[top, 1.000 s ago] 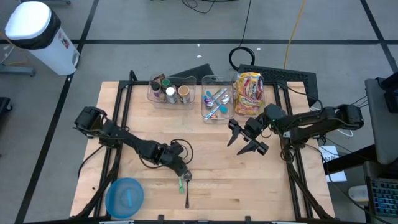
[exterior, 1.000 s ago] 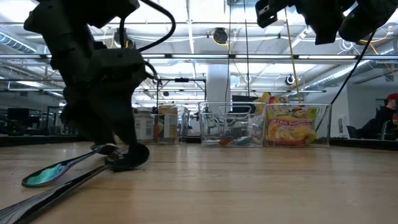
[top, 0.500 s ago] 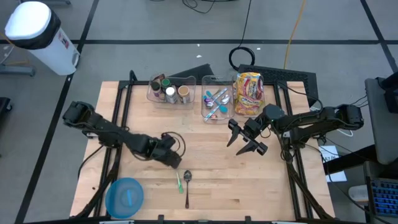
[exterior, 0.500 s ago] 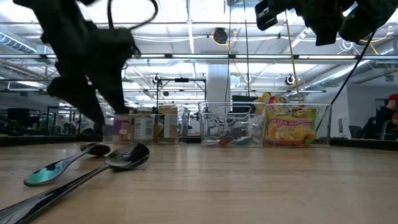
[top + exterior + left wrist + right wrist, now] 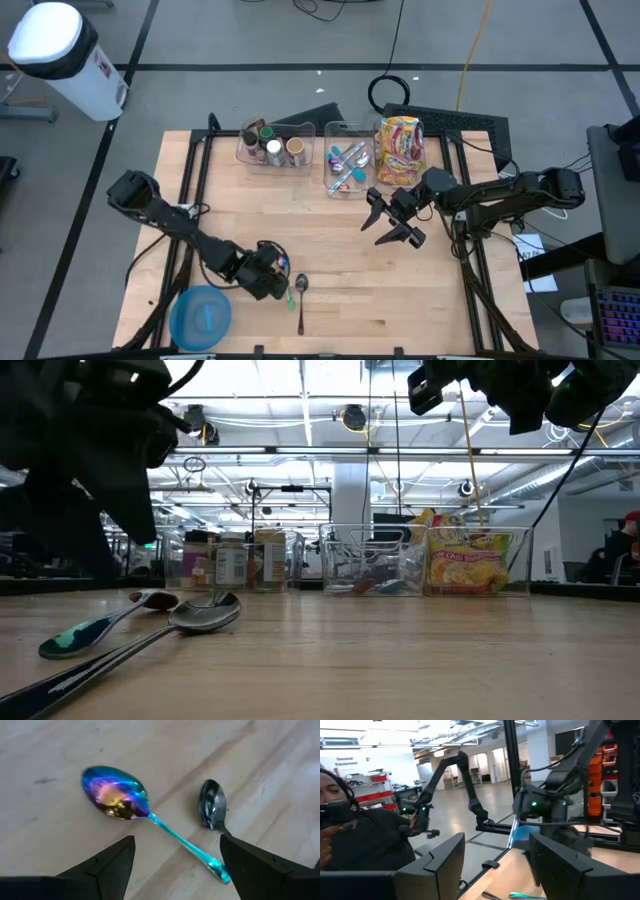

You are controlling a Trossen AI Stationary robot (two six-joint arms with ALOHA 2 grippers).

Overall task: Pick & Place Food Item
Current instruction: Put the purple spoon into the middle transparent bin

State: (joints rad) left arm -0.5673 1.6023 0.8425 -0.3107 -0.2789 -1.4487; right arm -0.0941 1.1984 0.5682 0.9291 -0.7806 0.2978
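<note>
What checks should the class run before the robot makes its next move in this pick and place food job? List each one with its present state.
1. Left gripper open and empty: ok, its fingers stand apart above the table with nothing between them.
2. Right gripper empty: ok, it hangs in the air in front of the bins, fingers apart.
3. Food packet in place: ok, it sits in its clear bin at the back of the table.
4. Iridescent spoon and dark spoon released: ok, both lie flat on the wood, apart.
5. Blue bowl free to receive: cannot tell, the left arm partly borders it.
</note>
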